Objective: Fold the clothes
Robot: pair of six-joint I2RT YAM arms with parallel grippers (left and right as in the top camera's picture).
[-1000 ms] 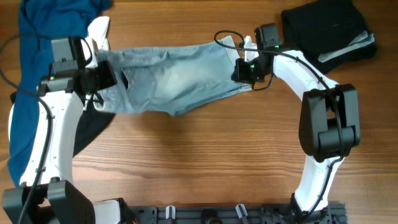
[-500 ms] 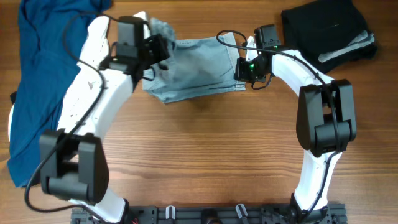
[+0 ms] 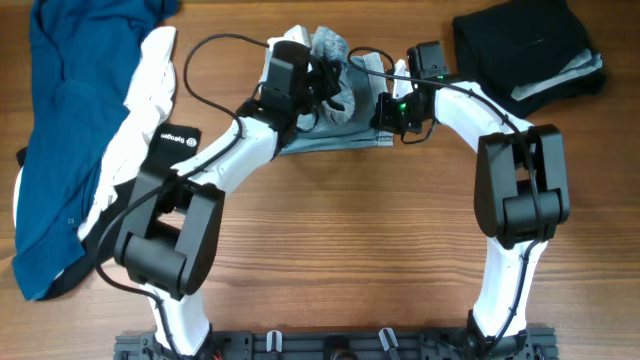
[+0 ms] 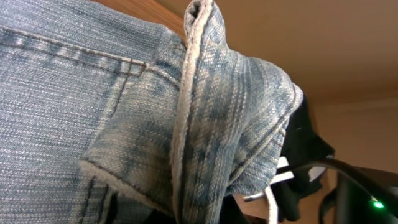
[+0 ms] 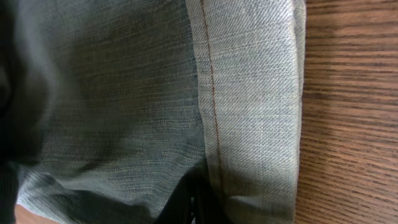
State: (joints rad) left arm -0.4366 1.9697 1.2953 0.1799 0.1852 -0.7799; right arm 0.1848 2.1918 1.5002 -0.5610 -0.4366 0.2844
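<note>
1. The jeans (image 3: 345, 132) lie at the far middle of the table (image 3: 350, 250), doubled over between the two arms; a navy garment (image 3: 60, 130) is heaped at far left and a black garment (image 3: 525, 50) at far right, both well apart from them.
2. The left gripper (image 3: 322, 82) is clamped tight on a bunched seamed edge (image 4: 211, 124) of the jeans, raised above the flat layer; cloth hides its fingers in the left wrist view.
3. The right gripper (image 3: 388, 112) is fully closed at the right-hand end; it appears to pinch the stitched hem (image 5: 249, 106), with bare wood just beside.
4. My judgement on handling: soft yet weighty cloth; it drapes and sags when lifted; the rough weave should not slip; nothing here is fragile.
5. Best holds are probably the hem, waistband and thick seams; a pinch in mid-panel risks lifting the top layer only.
</note>
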